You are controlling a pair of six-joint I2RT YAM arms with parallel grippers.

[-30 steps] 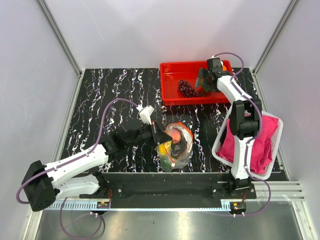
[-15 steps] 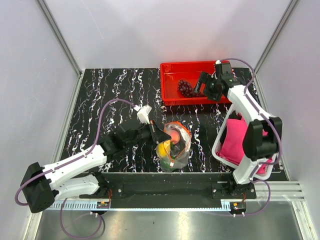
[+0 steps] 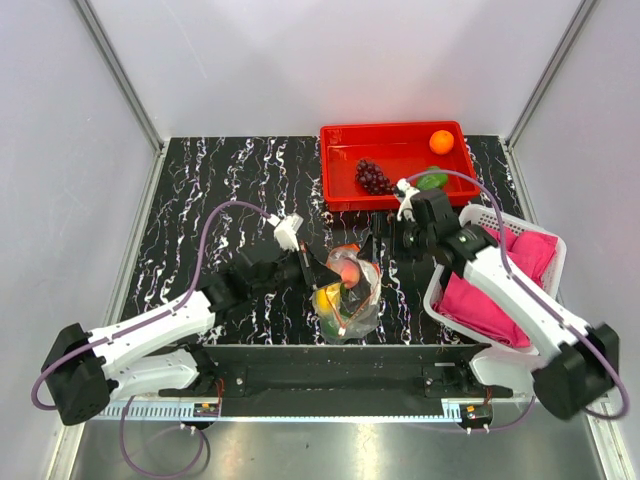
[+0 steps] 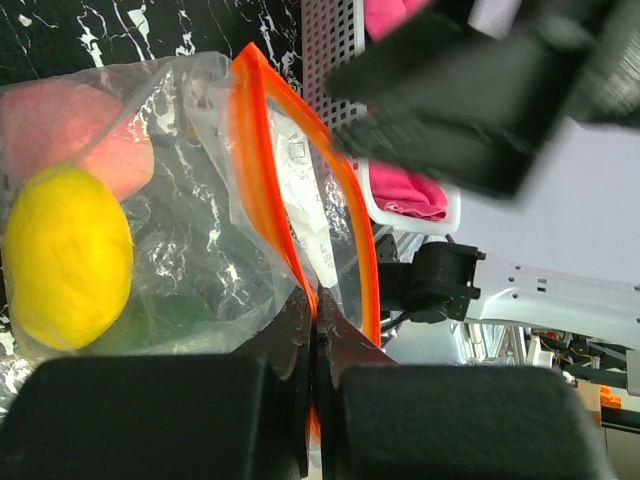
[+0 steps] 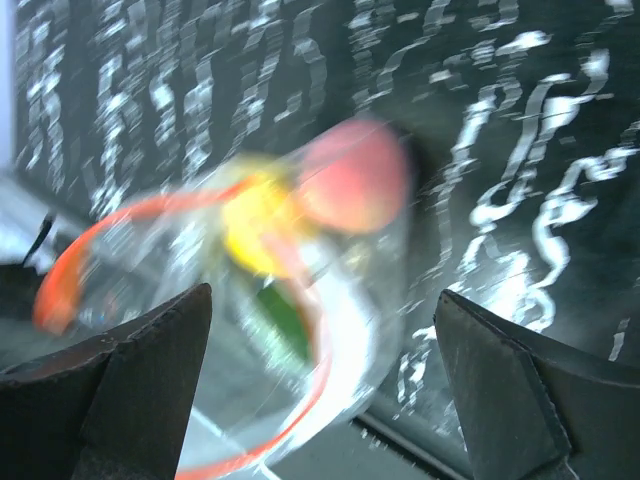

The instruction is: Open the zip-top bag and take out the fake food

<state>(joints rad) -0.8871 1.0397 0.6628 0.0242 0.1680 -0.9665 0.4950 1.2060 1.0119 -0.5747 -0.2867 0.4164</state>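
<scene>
My left gripper clamped on the orange strip of the zip-top bag, near the worktop's front edge (yellow fruit inside), my right gripper spread wide above it.

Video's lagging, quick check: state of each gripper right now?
Left gripper: shut on the clear crinkly zip-top bag, at its orange-red strip.
Right gripper: open, empty.

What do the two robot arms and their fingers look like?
Both the left arm and the right arm have smooth white link shells with black joints and black bases. A thin purple cable loops along each one, and a small white camera block sits at each wrist. The fingers are matte black, wedge-shaped and narrow at the tips.
</scene>
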